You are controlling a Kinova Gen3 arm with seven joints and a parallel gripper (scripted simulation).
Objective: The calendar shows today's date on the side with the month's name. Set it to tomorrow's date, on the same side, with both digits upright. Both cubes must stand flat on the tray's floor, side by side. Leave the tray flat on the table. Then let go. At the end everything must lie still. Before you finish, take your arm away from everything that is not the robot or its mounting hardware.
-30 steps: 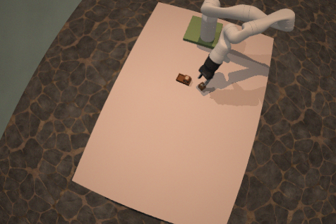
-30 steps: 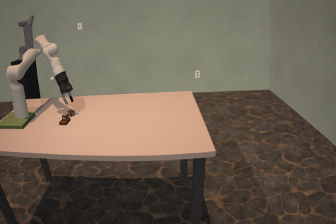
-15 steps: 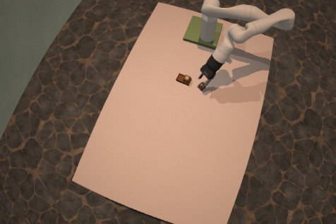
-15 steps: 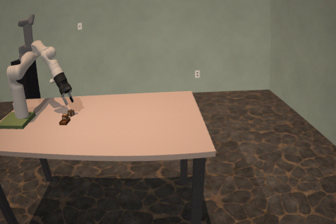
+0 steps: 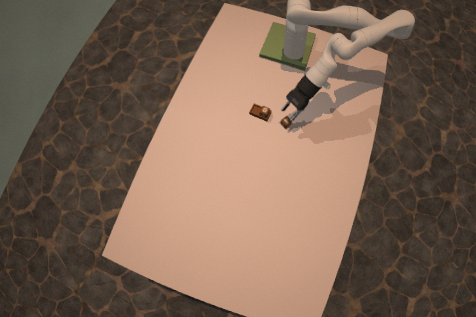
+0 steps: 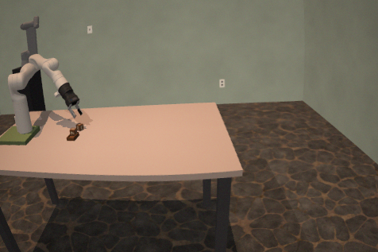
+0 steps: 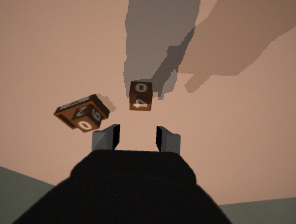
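A small brown tray (image 5: 258,111) lies on the pink table top and holds one brown digit cube (image 7: 89,118) that shows a 0 and a 6 in the wrist view. A second brown cube (image 5: 286,121) stands alone on the table to the right of the tray; in the wrist view this loose cube (image 7: 140,95) shows a 0 and a 4. My gripper (image 5: 292,108) hangs tilted just above and behind the loose cube, apart from it. Its fingers are open with nothing between them. In the exterior view the gripper (image 6: 75,111) is above the loose cube.
The arm's base stands on a green plate (image 5: 287,45) at the far end of the table. The arm throws dark shadows on the table to the right of the loose cube.
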